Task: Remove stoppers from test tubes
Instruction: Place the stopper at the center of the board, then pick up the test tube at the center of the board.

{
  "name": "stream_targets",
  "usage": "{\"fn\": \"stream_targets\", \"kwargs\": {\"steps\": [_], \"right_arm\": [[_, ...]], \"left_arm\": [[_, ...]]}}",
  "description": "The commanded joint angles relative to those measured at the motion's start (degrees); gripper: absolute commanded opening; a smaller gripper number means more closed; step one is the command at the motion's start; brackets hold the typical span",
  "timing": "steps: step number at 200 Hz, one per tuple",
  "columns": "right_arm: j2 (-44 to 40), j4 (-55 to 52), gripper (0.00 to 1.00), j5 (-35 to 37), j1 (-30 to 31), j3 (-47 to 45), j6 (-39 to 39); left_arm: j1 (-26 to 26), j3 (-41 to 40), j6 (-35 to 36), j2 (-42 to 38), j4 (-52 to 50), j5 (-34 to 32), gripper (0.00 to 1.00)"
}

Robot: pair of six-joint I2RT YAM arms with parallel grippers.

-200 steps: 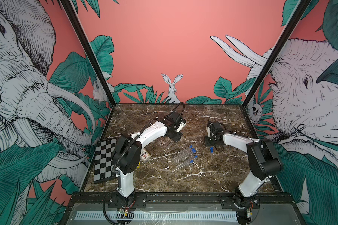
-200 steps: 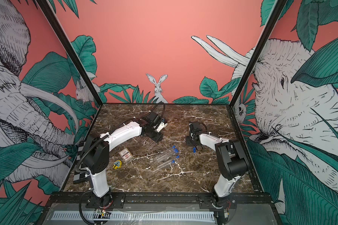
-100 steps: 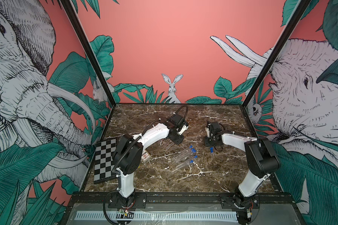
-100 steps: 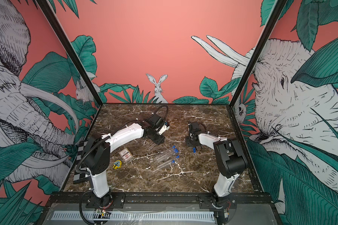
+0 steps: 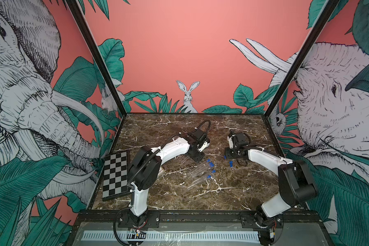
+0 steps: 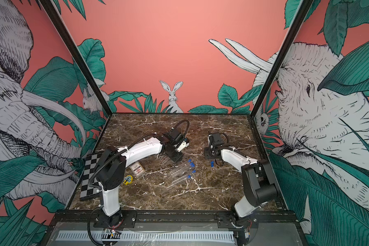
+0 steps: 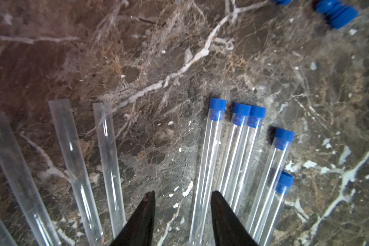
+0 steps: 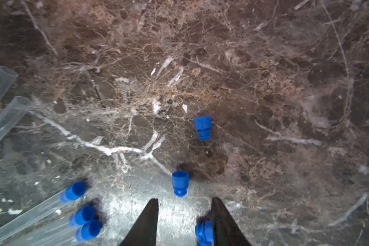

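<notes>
Brown marble tabletop [image 5: 232,198], jungle-print walls [image 5: 179,53] all around. Five test tubes [image 7: 239,159] lie side by side with blue stoppers [image 7: 217,105] plugged in, and a few uncapped tubes [image 7: 77,159] lie next to them. Left gripper [image 7: 181,196] hangs over the gap between the two bunches, jaws apart, nothing in them. Right gripper [image 8: 184,201] is spread too, above loose stoppers [image 8: 202,127]; one sits right by a finger, maybe touching.

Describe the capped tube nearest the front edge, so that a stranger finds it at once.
On the brown marble table, near its middle, clear tubes with blue stoppers lie side by side. The wanted tube is the one closest to the table's front edge, right against its capped neighbour.
</notes>
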Motion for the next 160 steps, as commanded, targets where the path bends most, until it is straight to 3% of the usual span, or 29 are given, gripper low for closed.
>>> {"fn": "stream_targets", "kwargs": {"steps": [1,44,160], "right_arm": [[-2.7,1.5,0.43,-3.8,0.3,-3.0,2.2],[-6.5,7.8,0.45,-6.9,0.6,-7.2,4.5],[-5.3,11.6,0.46,-9.6,0.6,-7.7,6.3]], "left_arm": [[-0.7,-0.9,-1.2,0.7,0.0,0.0,0.44],[-1.0,-1.2,-1.2,2.1,0.4,-0.8,0.43],[-1.7,-1.2,-1.4,3.8,0.4,-1.2,0.43]]}}
